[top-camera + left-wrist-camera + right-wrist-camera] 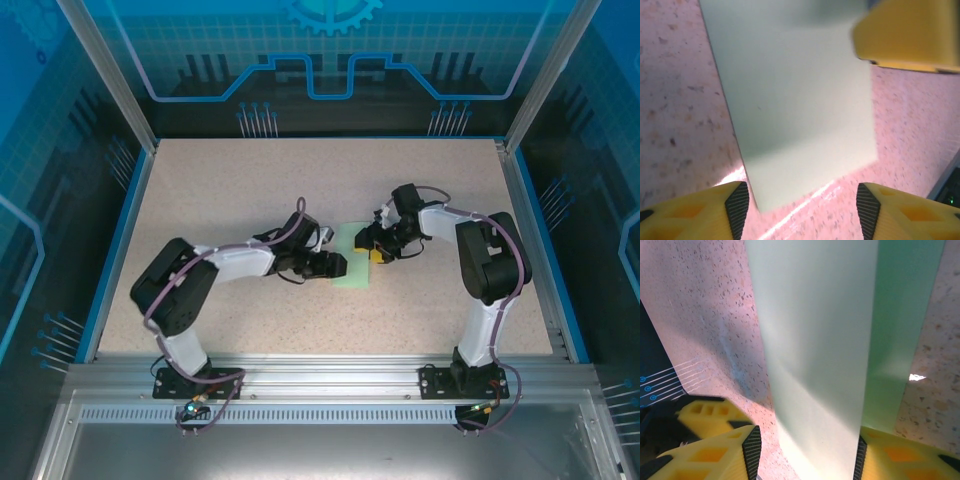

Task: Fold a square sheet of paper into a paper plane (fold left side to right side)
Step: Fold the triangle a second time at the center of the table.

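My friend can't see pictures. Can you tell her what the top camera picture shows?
A small pale green sheet of paper lies in the middle of a speckled table. A robot's left hand reaches the paper's left edge and its right hand reaches the right edge. Blue walls stand around the table.

Robot test cell, probably in a lab.
A speckled tabletop [250, 190] is boxed in by aluminium frame posts [108, 75] and translucent blue panels [330, 60] printed with a gear graphic [335, 12]. The left arm [235, 262] and right arm [487, 255] are bolted to a slotted metal rail [330, 375].
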